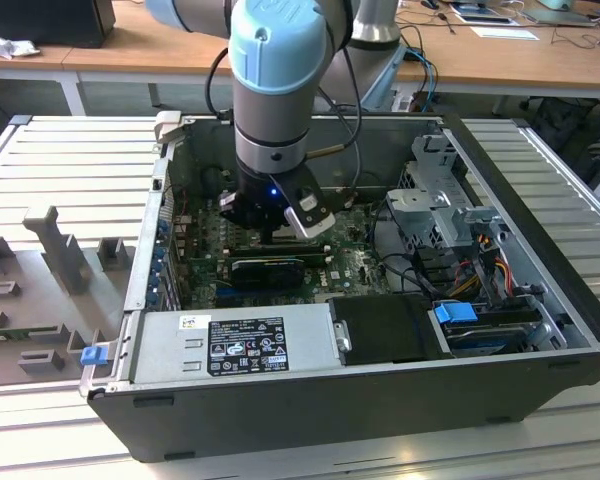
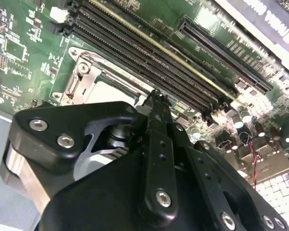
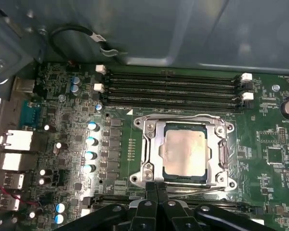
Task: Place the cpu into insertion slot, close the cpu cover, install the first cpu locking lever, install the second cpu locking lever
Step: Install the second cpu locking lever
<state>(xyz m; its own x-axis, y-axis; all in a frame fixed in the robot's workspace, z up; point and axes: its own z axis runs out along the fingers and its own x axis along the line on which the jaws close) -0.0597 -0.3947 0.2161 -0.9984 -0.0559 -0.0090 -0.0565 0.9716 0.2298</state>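
Wooden desks ran behind an open computer case (image 1: 540, 330) lying on a ribbed metal bench, its green motherboard (image 3: 111, 202) exposed. From above, the blue-jointed arm reached down into the case, the gripper (image 3: 157, 190) hanging just at the near edge of the insertion slot (image 3: 151, 161). Its fingers (image 3: 151, 192) were pressed together, grasping nothing. Inside the slot sat the cpu (image 3: 184, 150), silver top showing through the window of the cpu cover (image 3: 221, 151), which lay flat over it. Long black memory slots (image 3: 173, 89) ran just beyond the socket
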